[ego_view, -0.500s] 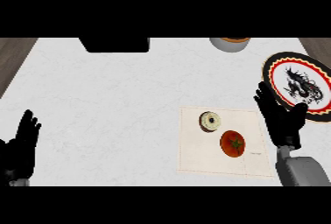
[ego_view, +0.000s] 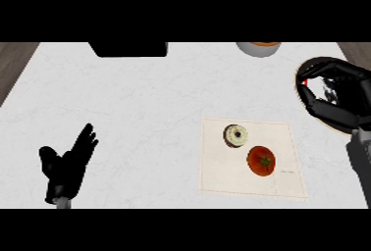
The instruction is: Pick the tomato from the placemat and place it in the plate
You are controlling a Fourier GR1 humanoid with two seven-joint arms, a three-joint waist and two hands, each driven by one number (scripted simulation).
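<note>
- Your tomato (ego_view: 261, 161) sits on the placemat (ego_view: 284, 142), right of centre and in its lower half, resting on the mat with nothing gripping it.
- Tomato orientation: it reads slightly taller than wide from the head view, so the long axis runs roughly up-down in the view, away from you. The stem end faces up toward the camera.
- Tomato look: red-orange skin, dark green star-shaped calyx near the middle, no visible damage.
- Just up-left of it on the same mat is a small round item (ego_view: 235, 135), pale ring with a dark centre. Near the tomato, not touching. Can't tell what it is.
- Plate (ego_view: 299, 86) is at the right edge of the counter (ego_view: 145, 108), well apart from the tomato; only its dark rim with a thin pale band and a bit of red-and-white face show.
- Your right hand (ego_view: 334, 100) is over the plate and hides most of it. Fingers curled, holding nothing that you can see.
- Your left hand (ego_view: 66, 166) shows low at the left, fingers straight and pointing up, moving in to the right over the counter, holding nothing.
- Along the far edge of the counter: a black box (ego_view: 129, 49) and a grey bowl (ego_view: 258, 48) with an orange inside, both cut off at the top.
</note>
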